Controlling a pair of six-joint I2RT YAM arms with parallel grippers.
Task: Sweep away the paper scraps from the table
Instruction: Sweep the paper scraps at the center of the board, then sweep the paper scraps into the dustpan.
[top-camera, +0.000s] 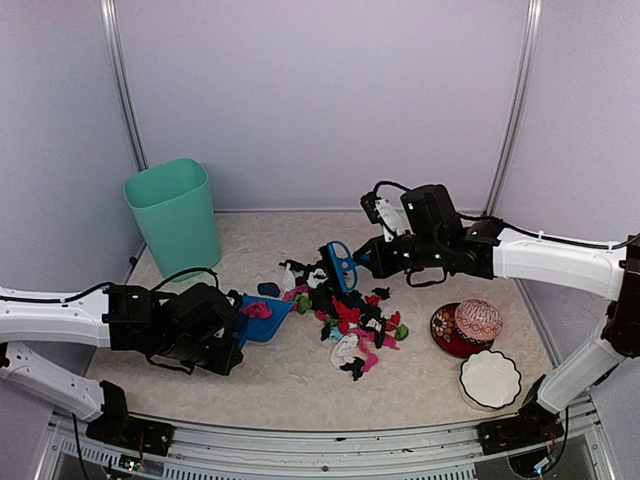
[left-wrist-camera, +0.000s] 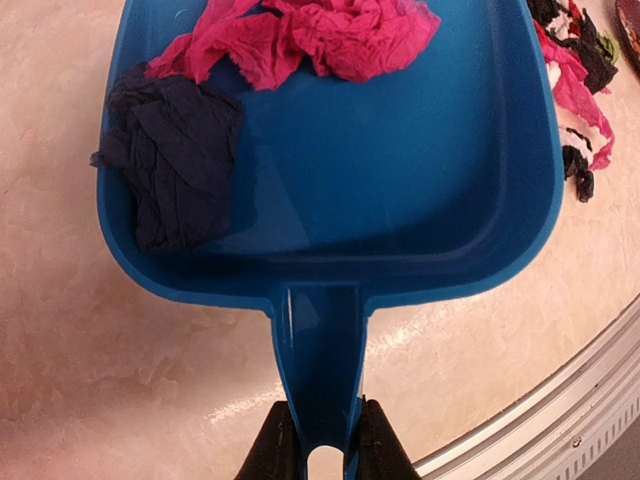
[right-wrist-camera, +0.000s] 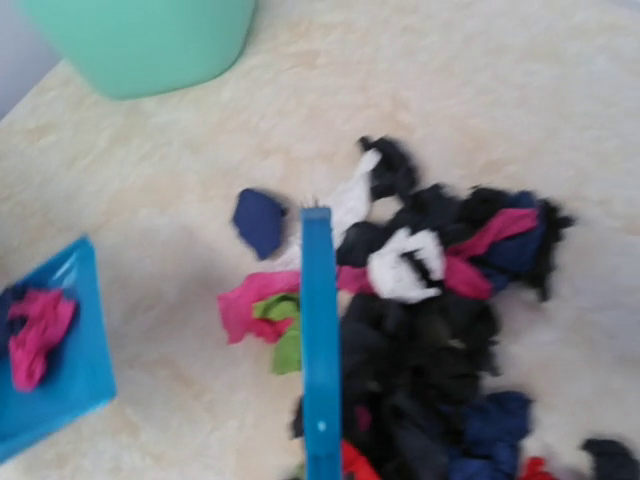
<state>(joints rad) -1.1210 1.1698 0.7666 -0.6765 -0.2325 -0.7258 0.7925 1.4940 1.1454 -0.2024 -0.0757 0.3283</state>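
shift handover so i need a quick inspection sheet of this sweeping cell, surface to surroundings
surface: beige marbled table, scraps not yet cleared
job's things: paper scraps piled mid-table; pink scrap and navy scrap lie in the blue dustpan
clutter: green bin far left; red patterned bowl holding a ball; white scalloped bowl
grippers: left pincer shut on the dustpan's handle; right pincer shut on blue brush at the pile's far edge
cables: black cable loops over left arm, second cable over right wrist
surroundings: pale walls, metal posts
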